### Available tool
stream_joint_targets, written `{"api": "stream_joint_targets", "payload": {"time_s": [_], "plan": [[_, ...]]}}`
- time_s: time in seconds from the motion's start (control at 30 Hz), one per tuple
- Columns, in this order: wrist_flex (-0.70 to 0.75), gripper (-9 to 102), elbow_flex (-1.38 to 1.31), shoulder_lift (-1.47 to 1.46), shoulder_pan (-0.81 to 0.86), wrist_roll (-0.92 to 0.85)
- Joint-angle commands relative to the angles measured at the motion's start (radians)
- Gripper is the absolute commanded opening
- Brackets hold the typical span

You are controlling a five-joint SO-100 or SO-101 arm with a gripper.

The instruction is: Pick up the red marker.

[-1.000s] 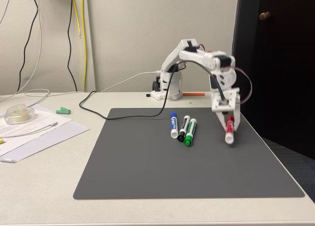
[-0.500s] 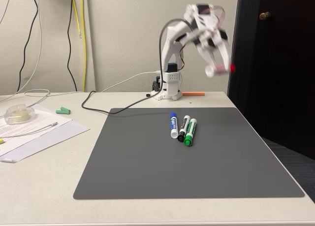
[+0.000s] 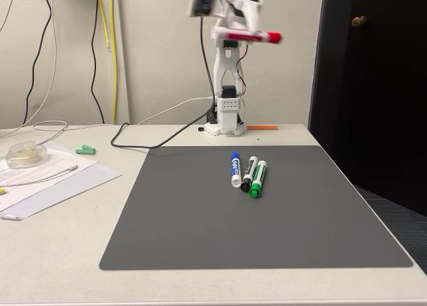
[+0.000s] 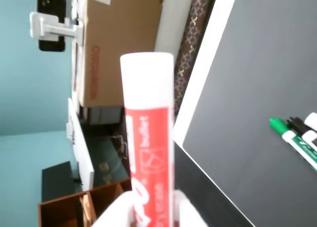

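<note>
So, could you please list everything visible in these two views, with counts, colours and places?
red marker: one, white barrel, red label and cap, held level high above the table.
blue marker: one, blue cap, on the mat, leftmost of three in the fixed view.
black marker: one, middle.
green marker: one, green cap, rightmost.
mat: one, dark grey, on the table.
papers: white, left table edge.
tape roll: one, clear, on the papers.
cables: black, white, yellow, along wall and table.
door: one, dark, right.
gripper: one, white, raised, shut on the red marker.
</note>
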Motion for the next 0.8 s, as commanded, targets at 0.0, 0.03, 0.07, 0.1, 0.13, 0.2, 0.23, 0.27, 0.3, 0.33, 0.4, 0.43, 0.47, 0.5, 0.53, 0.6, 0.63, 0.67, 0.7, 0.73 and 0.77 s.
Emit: {"api": "stream_joint_targets", "payload": {"time_s": [0.0,0.03,0.07,0.1,0.13,0.2,0.23,0.27,0.3,0.33,0.4,0.43,0.47,0.5,0.53,0.6,0.63,0.67,0.7,0.73,0.77], "plan": [[-0.051,0,0.069,0.115,0.043,0.011],[-0.081,0,0.129,0.160,0.043,0.006],[-0.124,0,0.210,0.213,0.043,0.005],[-0.167,0,0.291,0.270,0.043,0.005],[-0.221,0,0.380,0.330,0.048,0.003],[-0.278,0,0.499,0.411,0.058,0.003],[-0.287,0,0.528,0.428,0.061,0.003],[-0.296,0,0.557,0.445,0.063,0.003],[-0.316,0,0.598,0.469,0.063,-0.002],[-0.348,0,0.653,0.506,0.063,-0.003],[-0.433,0,0.790,0.600,0.064,-0.011],[-0.477,0,0.861,0.646,0.066,-0.011],[-0.511,0,0.920,0.684,0.067,-0.011],[-0.537,0,0.966,0.715,0.069,-0.008],[-0.558,0,1.008,0.736,0.071,-0.006],[-0.600,0,1.089,0.782,0.071,-0.005],[-0.626,0,1.134,0.808,0.071,-0.005],[-0.655,0,1.181,0.839,0.071,-0.005],[-0.680,0,1.223,0.870,0.071,-0.005],[-0.701,0,1.259,0.894,0.072,-0.005],[-0.718,0,1.287,0.916,0.075,-0.005]]}}
